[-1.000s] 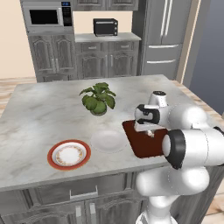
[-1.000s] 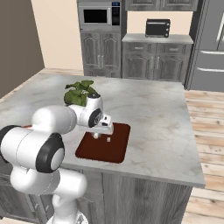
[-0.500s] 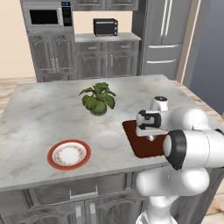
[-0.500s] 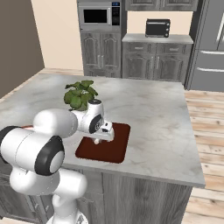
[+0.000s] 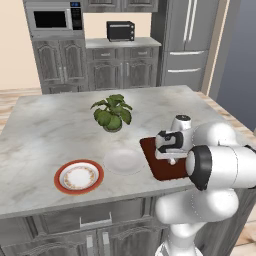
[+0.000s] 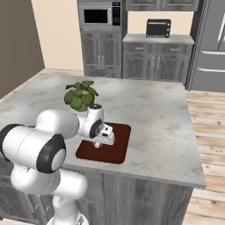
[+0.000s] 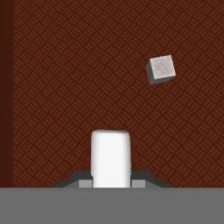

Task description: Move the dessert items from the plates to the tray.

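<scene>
Room: you are at a grey marble island [image 5: 60, 125] in a kitchen, cabinets and a fridge behind it.
Orange-rimmed plate [image 5: 78, 176]: far left in the left base view, nothing showing on it.
White plate [image 5: 123, 161]: just right of it, also bare, so both plates look cleared.
Potted plant [image 5: 113, 113]: behind the plates, well clear of your work.
Tray [image 5: 161, 167]: dark red-brown, at the island's near edge, the arm over it.
Gripper [image 7: 111, 177]: low over the tray, jaws pinching a short white cylinder [image 7: 110, 158].
Pale lump [image 7: 161, 68]: already lying on the tray, up and right of the cylinder in the hand view, apart from it.
Risk one: if you let go while the cylinder is above the tray, it may tip and roll towards the rim.
Risk two: drift right as you descend and you could knock the lump.
Risk three: how high the cylinder hangs is hard to tell from here, so go down slowly.
</scene>
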You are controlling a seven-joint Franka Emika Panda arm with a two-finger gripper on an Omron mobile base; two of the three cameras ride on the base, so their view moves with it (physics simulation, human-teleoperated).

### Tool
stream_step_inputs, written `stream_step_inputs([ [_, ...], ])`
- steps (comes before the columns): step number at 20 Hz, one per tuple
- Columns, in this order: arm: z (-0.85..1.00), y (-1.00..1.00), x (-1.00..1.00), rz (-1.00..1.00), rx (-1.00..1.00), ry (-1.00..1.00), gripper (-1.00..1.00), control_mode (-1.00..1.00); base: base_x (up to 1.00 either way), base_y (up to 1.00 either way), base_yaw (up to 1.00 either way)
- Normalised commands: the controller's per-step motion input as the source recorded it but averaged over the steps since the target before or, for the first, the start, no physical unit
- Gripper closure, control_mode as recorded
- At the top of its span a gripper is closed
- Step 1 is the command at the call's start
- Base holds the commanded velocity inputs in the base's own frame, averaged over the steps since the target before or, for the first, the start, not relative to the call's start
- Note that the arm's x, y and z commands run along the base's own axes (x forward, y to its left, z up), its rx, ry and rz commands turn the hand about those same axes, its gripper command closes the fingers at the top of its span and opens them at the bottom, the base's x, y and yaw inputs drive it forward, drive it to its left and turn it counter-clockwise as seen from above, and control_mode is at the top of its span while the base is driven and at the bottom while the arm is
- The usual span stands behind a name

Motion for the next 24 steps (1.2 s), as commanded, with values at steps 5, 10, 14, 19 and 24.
stream_step_inputs([
  [5,-0.16,-0.02,0.0,-0.01,0.0,0.0,1.0,-1.0,0.0,0.0,0.0],
  [10,-0.15,-0.02,0.0,0.0,0.0,0.0,1.0,-1.0,0.0,0.0,0.0],
  [14,-0.04,-0.01,0.0,0.0,0.0,0.0,-1.0,-1.0,0.0,0.0,0.0],
  [19,0.0,0.0,0.0,0.0,0.0,0.0,-1.0,-1.0,0.0,0.0,0.0],
  [24,0.0,0.0,0.04,0.0,0.0,0.0,-1.0,-1.0,0.0,0.0,0.0],
])
